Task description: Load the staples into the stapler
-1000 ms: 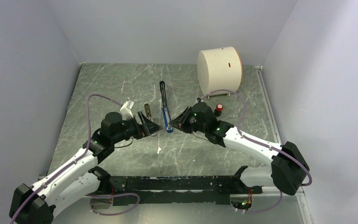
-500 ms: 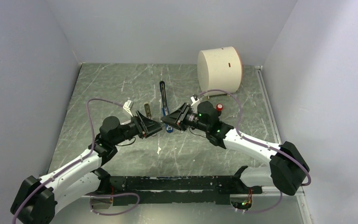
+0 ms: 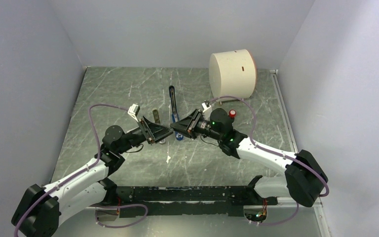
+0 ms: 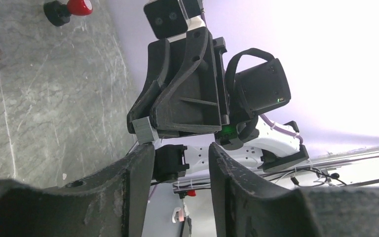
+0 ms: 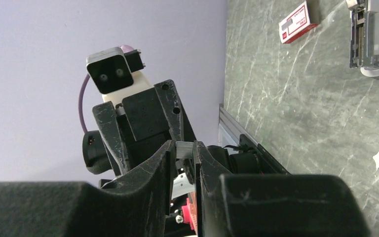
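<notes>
Staples are not yet in the stapler, so by my judgement the loading itself is all left to do. One small grey strip (image 4: 145, 130) is pinched in the right pincer (image 5: 184, 157) and held in the air. The left pincer (image 4: 180, 163) faces it tip to tip, fingers spread with nothing between them. The strip sits just past one fingertip, and I cannot tell whether they touch. It looks like a handover or regrip before the strip goes in. Just beyond and below the two pincers, one stapler (image 3: 174, 114) lies open on the table (image 3: 128, 89), its black arm pointing away from them. I can make out no staples in its channel. On the left pincer's side lies one red-and-white box (image 5: 296, 19). Behind the right pincer stands one red-topped knob (image 3: 232, 113), and farther off is one white drum (image 3: 233, 73).
</notes>
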You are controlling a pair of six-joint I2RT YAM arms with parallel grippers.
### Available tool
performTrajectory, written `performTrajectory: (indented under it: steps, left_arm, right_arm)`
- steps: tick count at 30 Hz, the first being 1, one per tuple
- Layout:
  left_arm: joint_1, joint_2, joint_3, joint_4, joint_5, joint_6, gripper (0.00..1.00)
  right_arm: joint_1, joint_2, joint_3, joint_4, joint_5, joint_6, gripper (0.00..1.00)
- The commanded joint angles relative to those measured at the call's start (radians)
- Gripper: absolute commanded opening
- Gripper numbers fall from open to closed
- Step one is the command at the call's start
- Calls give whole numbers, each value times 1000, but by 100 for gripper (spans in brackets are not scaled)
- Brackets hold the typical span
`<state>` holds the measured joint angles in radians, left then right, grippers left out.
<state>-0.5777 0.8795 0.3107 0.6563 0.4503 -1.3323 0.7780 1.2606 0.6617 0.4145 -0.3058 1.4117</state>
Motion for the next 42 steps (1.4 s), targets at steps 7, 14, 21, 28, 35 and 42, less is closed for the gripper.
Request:
performTrajectory:
  steps: [7,14,21,28,35,42]
  left_arm:
    - [-4,-17,-13,-16,36,30,63]
    - [-2,15,-25,59,28,7,51]
    - [-2,47,-12,127,31,5,48]
    - [-1,35,-2,120,19,17,38]
    - [-2,34,6,94,23,36,31]
    - [-2,34,23,52,34,75,24]
  right_arm:
    - [-16,-38,-26,45,-7,15,23]
    - [-16,-33,-44,76,-33,37,23]
    - [-18,-42,-43,84,-49,43,23]
    - [-19,-47,-49,91,-60,49,23]
    - [-20,-51,-54,93,-63,47,23]
    - [-20,-66,-56,63,-52,28,25]
